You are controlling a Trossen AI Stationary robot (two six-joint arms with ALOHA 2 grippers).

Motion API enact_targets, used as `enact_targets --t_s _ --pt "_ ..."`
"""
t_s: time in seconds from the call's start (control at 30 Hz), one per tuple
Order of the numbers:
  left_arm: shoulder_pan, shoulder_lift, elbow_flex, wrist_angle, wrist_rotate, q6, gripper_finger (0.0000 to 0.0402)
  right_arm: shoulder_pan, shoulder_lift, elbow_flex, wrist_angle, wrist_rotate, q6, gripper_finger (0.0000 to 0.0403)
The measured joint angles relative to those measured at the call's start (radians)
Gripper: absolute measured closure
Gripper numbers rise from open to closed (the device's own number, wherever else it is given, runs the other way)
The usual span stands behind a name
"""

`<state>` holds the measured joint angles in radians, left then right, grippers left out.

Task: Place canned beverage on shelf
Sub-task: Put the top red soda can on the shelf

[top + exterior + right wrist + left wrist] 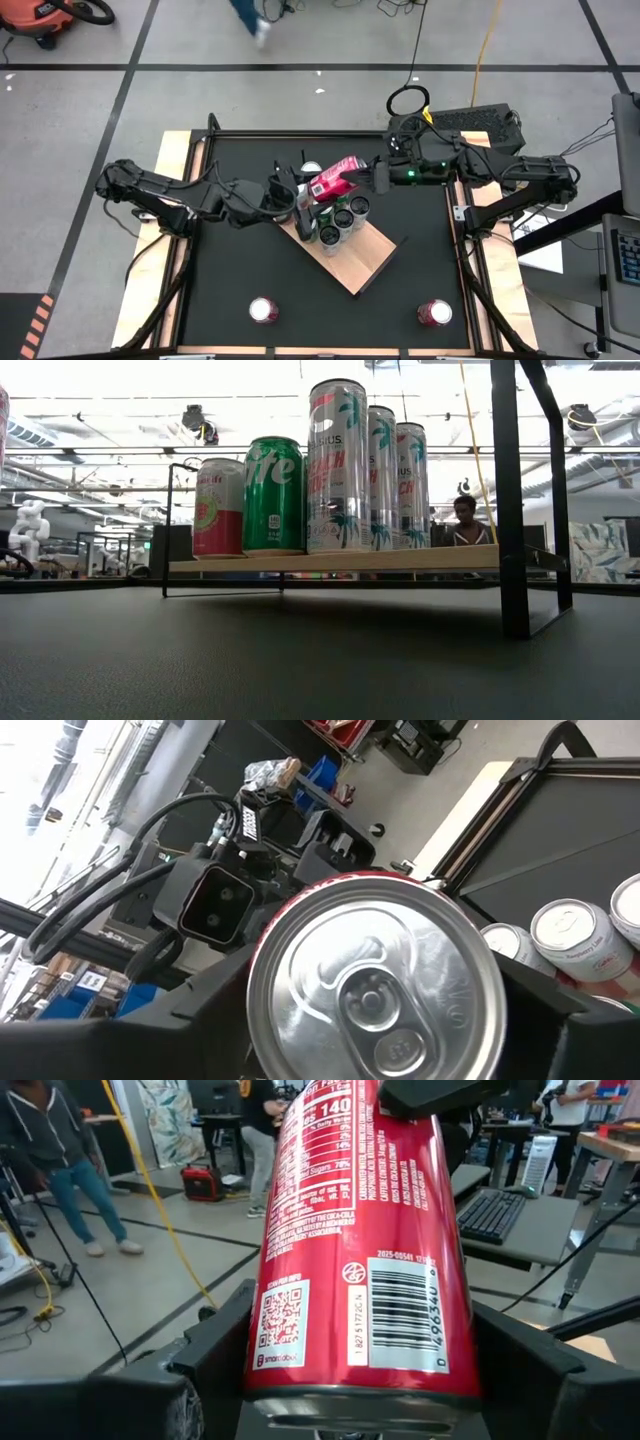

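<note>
Red can [335,175] tilted above shelf [362,256], light wood board holding 5 cans

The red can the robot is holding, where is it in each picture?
High view: red can, centre, above the shelf.
Low view: not in it; shelf shows.
Left wrist view: fills the middle.
Right wrist view: silver top, centre.
Shared landmark: the shelf's standing cans.

The red can [365,1240] is running off the left wrist frame's top. Gripper fingers [215,1345] are covering its lower sides.

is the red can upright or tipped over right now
Tipped: the red aluminium can lies sideways in the air above the tan wooden shelf, between both pincers.
</note>
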<state>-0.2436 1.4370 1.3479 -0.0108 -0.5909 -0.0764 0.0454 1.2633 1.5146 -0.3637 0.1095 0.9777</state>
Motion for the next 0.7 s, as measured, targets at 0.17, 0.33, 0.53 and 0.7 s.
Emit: enact_targets --t_s 0.17,0.33,0.53,0.7 --pt "-0.007 -0.005 0.000 0.010 0.028 -0.064 0.0112 0.000 0.000 0.000 0.014 -0.007 -0.031 0.0083" --pt "-0.014 -0.007 -0.001 0.028 0.043 -0.151 0.0112 0.001 0.000 0.001 0.041 -0.010 -0.076 0.0041" --pt "-0.014 -0.023 -0.001 0.092 0.061 -0.292 0.0112 -0.013 -0.037 0.001 0.052 -0.074 -0.172 0.0009" --pt "-0.012 -0.039 -0.002 0.200 0.102 -0.366 0.0112 -0.025 -0.095 0.001 0.054 -0.088 -0.303 0.0004"
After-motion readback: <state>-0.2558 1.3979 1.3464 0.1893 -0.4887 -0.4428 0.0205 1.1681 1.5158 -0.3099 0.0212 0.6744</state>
